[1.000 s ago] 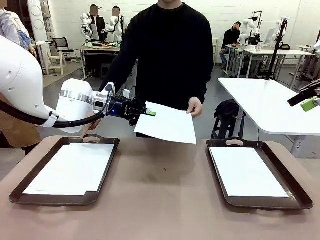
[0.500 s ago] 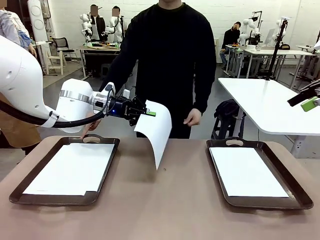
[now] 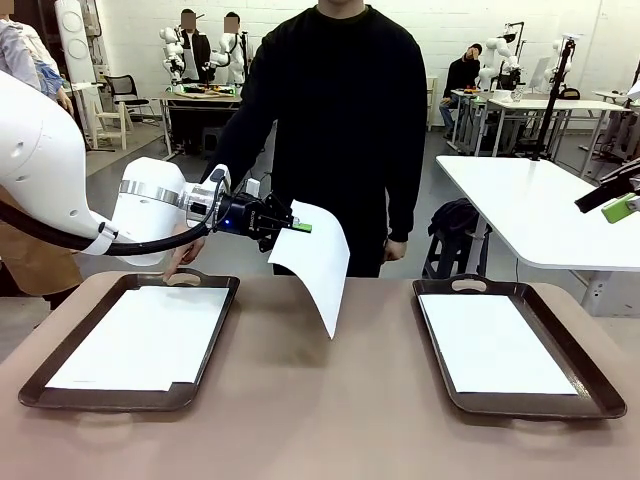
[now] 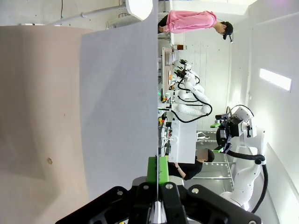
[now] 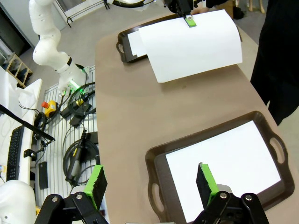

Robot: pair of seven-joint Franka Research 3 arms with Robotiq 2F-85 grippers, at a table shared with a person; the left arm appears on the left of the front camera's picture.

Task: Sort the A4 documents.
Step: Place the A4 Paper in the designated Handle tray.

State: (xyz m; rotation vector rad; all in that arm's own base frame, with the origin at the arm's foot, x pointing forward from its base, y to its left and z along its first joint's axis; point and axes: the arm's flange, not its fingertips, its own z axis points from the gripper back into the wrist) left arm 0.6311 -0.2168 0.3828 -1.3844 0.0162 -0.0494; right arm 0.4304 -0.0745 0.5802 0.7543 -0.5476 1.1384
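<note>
My left gripper (image 3: 300,227) is shut on the left edge of a white A4 document (image 3: 318,265), which hangs curled down above the table's middle. In the left wrist view the green pads (image 4: 158,168) pinch the sheet (image 4: 119,107). Another sheet (image 3: 140,335) lies in the left tray (image 3: 222,300), and one more (image 3: 495,343) lies in the right tray (image 3: 585,370). My right gripper (image 3: 615,200) hovers high at the far right, open and holding nothing. From above, its view (image 5: 152,182) looks down on the right tray's sheet (image 5: 224,163) and the hanging sheet (image 5: 191,44).
A person in black stands at the table's far side, one hand (image 3: 185,255) near the left tray's handle and the other (image 3: 393,250) lowered. The brown tabletop (image 3: 320,400) lies bare between the trays. A white table (image 3: 540,210) stands behind on the right.
The person let go of the sheet and lowered that hand. The sheet dropped from level to hanging curled from my left gripper. Neither arm moved.
</note>
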